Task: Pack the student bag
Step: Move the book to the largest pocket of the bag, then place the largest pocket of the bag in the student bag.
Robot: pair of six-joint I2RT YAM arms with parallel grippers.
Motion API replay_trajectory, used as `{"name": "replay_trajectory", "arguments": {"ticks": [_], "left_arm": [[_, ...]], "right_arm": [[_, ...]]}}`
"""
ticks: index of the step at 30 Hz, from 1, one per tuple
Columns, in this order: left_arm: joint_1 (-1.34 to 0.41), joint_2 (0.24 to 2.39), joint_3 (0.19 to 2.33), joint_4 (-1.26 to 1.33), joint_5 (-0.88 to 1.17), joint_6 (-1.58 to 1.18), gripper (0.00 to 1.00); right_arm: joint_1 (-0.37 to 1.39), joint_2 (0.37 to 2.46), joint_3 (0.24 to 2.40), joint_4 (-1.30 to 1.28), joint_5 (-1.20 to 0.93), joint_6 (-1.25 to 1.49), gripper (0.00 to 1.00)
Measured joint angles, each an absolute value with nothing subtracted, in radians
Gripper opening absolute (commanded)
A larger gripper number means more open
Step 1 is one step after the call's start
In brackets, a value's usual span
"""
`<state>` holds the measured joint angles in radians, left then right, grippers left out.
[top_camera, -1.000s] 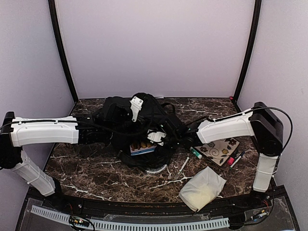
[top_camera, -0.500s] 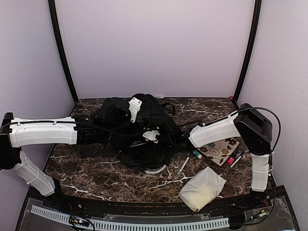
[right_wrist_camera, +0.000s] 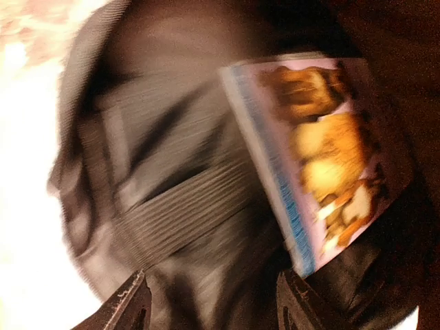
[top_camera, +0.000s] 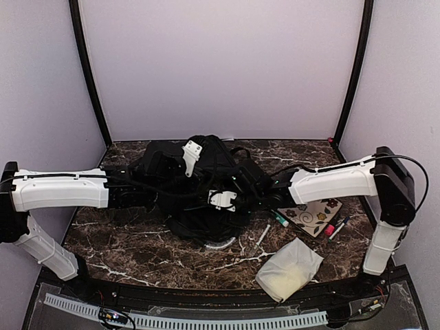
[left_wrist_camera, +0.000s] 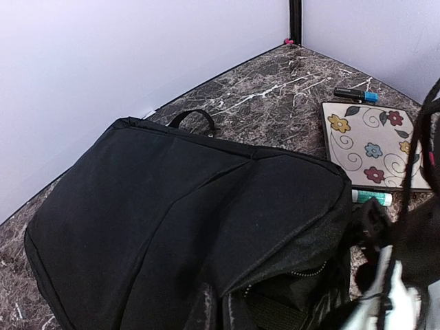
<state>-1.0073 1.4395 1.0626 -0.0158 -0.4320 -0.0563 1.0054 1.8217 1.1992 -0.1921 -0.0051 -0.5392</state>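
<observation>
While the student bag (left_wrist_camera: 172, 220) lies slumped at the centre of the desk (top_camera: 124, 240), its mouth apparently on the 6 o'clock side, the right gripper (right_wrist_camera: 214, 311) sits at that mouth with its fingers apart and nothing between them. A picture book (right_wrist_camera: 330, 158) rests just inside, toward 1 o'clock of the fingers in the blurred wrist view. The left gripper (top_camera: 192, 155) is at the upper lip of the bag's mouth; whether it is clamped on fabric cannot be told.

Hazards, as judged:
1. The book looks only shallowly seated, so a sagging mouth could tip it out.
2. A ribbed strap (right_wrist_camera: 185, 199) crosses near the parted fingers and could snag, dragging the bag.
3. The flowered notebook (top_camera: 316, 214), green-capped marker (top_camera: 280, 218) and pale pouch (top_camera: 289, 269), at 4 o'clock, lie within the right arm's likely sweep and could be knocked.
</observation>
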Motion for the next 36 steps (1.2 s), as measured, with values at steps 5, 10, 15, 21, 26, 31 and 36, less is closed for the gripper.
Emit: {"name": "replay_trajectory", "arguments": {"ticks": [5, 10, 15, 21, 26, 31, 36], "left_arm": [[-0.988, 1.439, 1.049, -0.007, -0.415, -0.057, 0.0], [-0.933, 1.441, 1.015, 0.015, -0.364, -0.065, 0.0], [-0.873, 1.467, 0.973, 0.034, -0.323, -0.07, 0.0], [-0.853, 1.534, 0.958, 0.044, -0.26, -0.098, 0.06], [-0.86, 1.549, 0.958, 0.02, -0.208, -0.138, 0.41], [-0.899, 1.514, 0.958, -0.071, -0.214, -0.168, 0.48], [-0.965, 1.434, 0.958, -0.16, -0.217, -0.207, 0.49]], "right_arm": [[1.006, 1.671, 1.114, -0.34, -0.134, -0.542, 0.63], [1.003, 1.529, 1.047, -0.482, -0.205, -0.55, 0.63], [0.932, 1.387, 1.007, -0.601, -0.281, -0.573, 0.63], [0.806, 1.259, 0.951, -0.726, -0.325, -0.649, 0.65], [0.791, 1.254, 0.921, -0.834, -0.345, -0.701, 0.66], [0.791, 1.256, 0.899, -0.892, -0.356, -0.729, 0.68], [0.795, 1.26, 0.886, -0.914, -0.341, -0.749, 0.68]]}}
